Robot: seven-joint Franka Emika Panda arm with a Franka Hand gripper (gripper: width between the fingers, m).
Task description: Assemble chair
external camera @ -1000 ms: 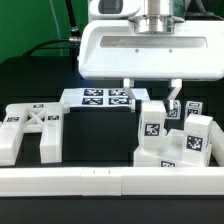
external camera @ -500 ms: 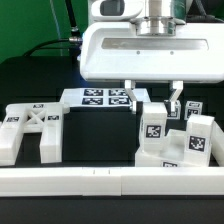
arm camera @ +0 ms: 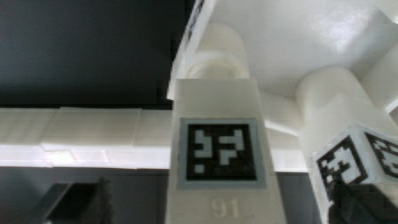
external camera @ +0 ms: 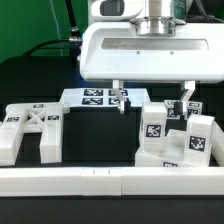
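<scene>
The matte black table takes up most of the scene. A long white border rail closes it at the front, and the thin flat white marker board lies at the back, near the middle.

The chair is not yet joined. The white plastic X-braced panel lies at the exterior view's left, well apart from the other parts. A crowded group of white blocky parts with black-and-white tags stands at the exterior view's right. In this group a tall white upright block is in front, and the white leg blocks are just beside it.

The two-finger gripper hangs over this group, spread wide and holding nothing, with the fingers on either side of the upright block's top. I judge that the step in hand is to let go of this block. The next move calls for a move up and away without pushing the block or its neighbours.

The large white wrist body hides the arm and the table behind it. The wrist view shows the upright block in the middle, close and with its tag clear. I cannot tell whether the blocks touch at their bases, nor which part is the seat slab.
</scene>
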